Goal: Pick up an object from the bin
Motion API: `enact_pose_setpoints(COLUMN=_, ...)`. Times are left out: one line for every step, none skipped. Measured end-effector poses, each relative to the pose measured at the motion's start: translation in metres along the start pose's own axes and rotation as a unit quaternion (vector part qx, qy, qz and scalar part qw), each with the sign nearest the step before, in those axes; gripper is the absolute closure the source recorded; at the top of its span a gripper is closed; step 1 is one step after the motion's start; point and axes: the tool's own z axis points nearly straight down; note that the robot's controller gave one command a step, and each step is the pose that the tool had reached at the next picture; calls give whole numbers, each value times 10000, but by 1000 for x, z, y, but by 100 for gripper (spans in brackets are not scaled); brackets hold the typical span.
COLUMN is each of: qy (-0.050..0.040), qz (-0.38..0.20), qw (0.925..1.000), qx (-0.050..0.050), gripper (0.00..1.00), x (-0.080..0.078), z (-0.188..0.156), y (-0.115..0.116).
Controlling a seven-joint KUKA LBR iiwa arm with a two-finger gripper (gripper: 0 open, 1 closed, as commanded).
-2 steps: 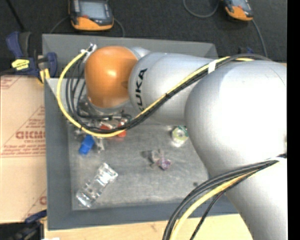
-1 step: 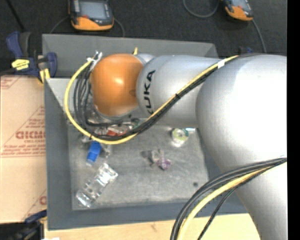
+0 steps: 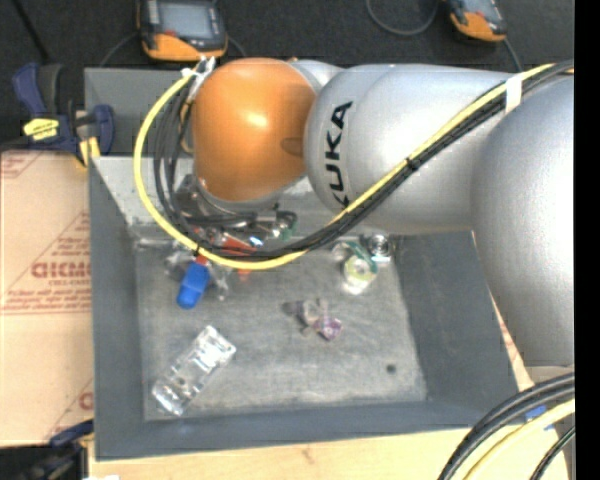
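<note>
My gripper is in the upper left part of the bin, under the orange cover of my wrist. The cover hides it, so I cannot tell if it is open or closed. The nearest thing is a small blue piece, just below the gripper and a little to the left; if they touch, I cannot tell. A clear plastic block lies at lower left, and a small purple piece in the middle

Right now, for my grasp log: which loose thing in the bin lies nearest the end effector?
The small blue plastic cylinder, beside the end effector; the clear plastic block and purple piece lie farther off.
</note>
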Motion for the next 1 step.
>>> enact_pose_setpoints(qy=3, qz=-174, qw=9998, qx=10, gripper=100, x=9, z=-71, y=-34)
